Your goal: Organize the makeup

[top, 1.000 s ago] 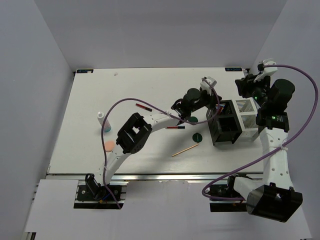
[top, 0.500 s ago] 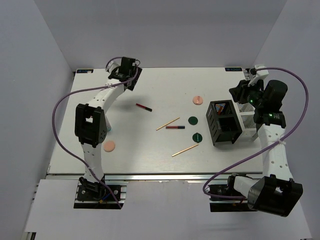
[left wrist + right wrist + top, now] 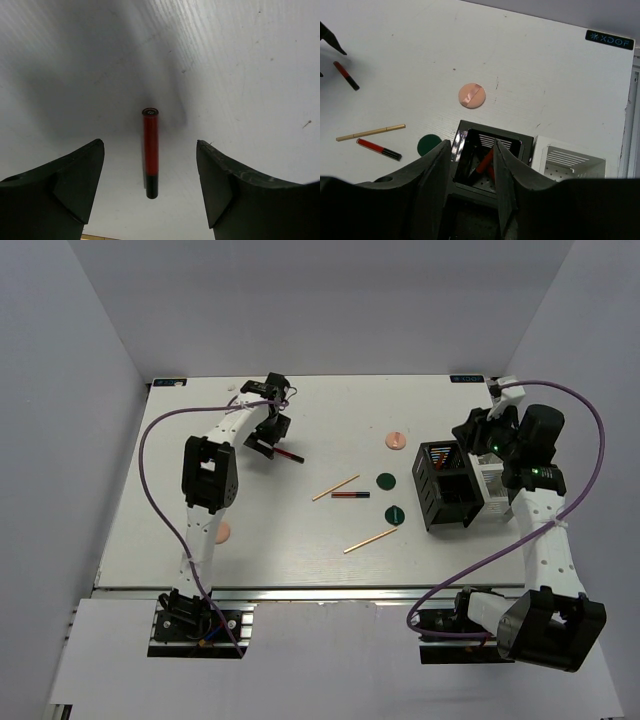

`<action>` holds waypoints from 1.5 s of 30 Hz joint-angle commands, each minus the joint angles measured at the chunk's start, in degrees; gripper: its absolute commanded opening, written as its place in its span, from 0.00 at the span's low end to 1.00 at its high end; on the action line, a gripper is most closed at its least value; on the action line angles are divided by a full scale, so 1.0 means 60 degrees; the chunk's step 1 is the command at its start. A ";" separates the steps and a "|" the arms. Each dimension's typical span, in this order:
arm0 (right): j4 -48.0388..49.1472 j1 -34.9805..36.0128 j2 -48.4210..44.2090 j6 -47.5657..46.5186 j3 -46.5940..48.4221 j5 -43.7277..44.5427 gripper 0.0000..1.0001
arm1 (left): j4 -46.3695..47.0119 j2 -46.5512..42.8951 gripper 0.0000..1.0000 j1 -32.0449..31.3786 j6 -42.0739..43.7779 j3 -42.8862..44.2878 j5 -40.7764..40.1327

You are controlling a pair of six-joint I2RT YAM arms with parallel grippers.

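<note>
Far left of desk (image 3: 300, 530): L gripper lined up over a red/black tube, pre-grasp.
L gripper (image 3: 149, 146) spread wide, holding nothing. Red/black tube (image 3: 150, 132) lies flat on desk betw. the fingers, long axis running along the gap, so closing would pinch it across its thin width, prob. why the wrist is turned this way. No contact yet. R gripper (image 3: 471, 145) part-open, nothing in it, hangs above black cell (image 3: 490, 134) of box. Red tubes (image 3: 485, 161) lean inside that cell, so I read it as the tube slot, w/ white cell (image 3: 570, 155) adjoining. Loose mid-desk: second tube (image 3: 350, 495), tan sticks (image 3: 335, 487), green discs (image 3: 385, 480), peach disc (image 3: 396, 439). Est. task early to mid, most items unsorted.
</note>
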 commanded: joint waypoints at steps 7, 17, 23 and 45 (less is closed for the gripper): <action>0.0319 0.0049 -0.0180 0.0109 -0.0288 0.0000 0.45 | -0.0292 0.0014 0.78 0.0047 0.0131 -0.0002 0.0464; 0.0392 0.0093 -0.0399 0.0240 -0.0551 -0.0162 0.45 | -0.0350 0.0453 0.69 0.0047 0.0247 0.0263 0.0581; 0.0422 0.0108 -0.0487 0.0284 -0.0654 -0.0293 0.45 | -0.0204 0.0424 0.46 0.0047 0.0248 -0.0075 0.0728; 0.0612 0.0108 -0.0546 0.0489 -0.0523 -0.0587 0.45 | 1.4828 -0.4397 0.00 -0.1124 0.3926 -0.6533 0.5862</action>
